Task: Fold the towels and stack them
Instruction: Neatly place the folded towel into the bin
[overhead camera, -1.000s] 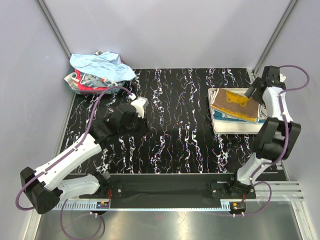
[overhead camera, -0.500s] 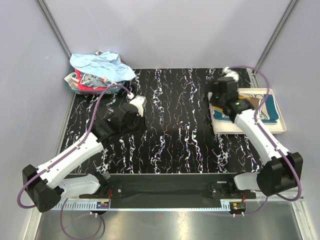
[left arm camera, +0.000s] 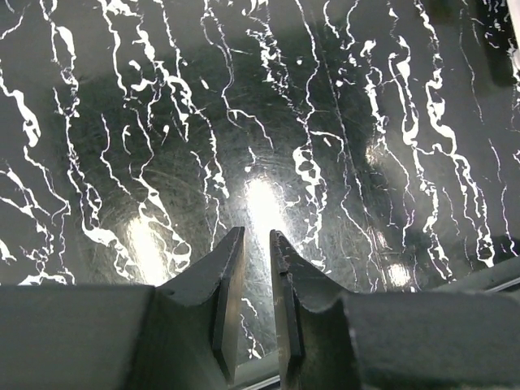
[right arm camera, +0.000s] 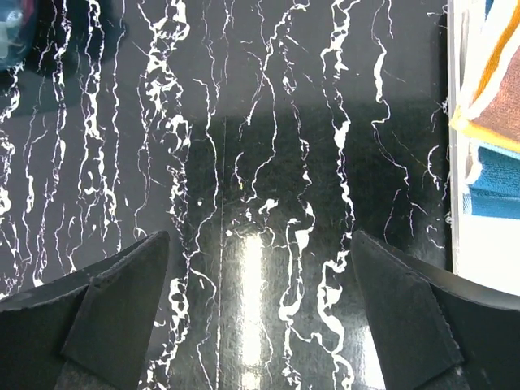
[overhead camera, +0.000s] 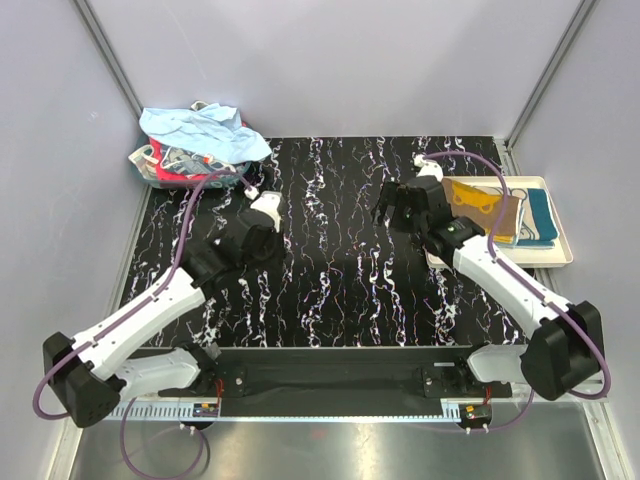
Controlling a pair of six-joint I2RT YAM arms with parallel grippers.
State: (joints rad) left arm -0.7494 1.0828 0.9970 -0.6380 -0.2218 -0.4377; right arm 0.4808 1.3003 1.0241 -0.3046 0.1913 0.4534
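Observation:
A loose pile of towels (overhead camera: 195, 145), light blue on top with red and printed ones under it, lies at the table's back left corner. Folded towels are stacked in a white tray (overhead camera: 555, 258) at the right: an orange-yellow one (overhead camera: 478, 203) on top, teal and light blue ones (overhead camera: 540, 215) under it. Their edges show in the right wrist view (right arm camera: 496, 73). My left gripper (overhead camera: 263, 203) (left arm camera: 256, 236) is slightly open and empty, over bare table just right of the pile. My right gripper (overhead camera: 392, 205) (right arm camera: 260, 240) is wide open and empty, over bare table left of the tray.
The table top (overhead camera: 330, 260) is black with white marbling. Grey walls close in the back and both sides. The tray's white rim (right arm camera: 455, 162) lies just right of my right gripper. Purple cables loop over both arms.
My right arm has swung from over the tray leftward to the table's middle, its gripper now open and held well above it. My left gripper has moved a little toward the pile.

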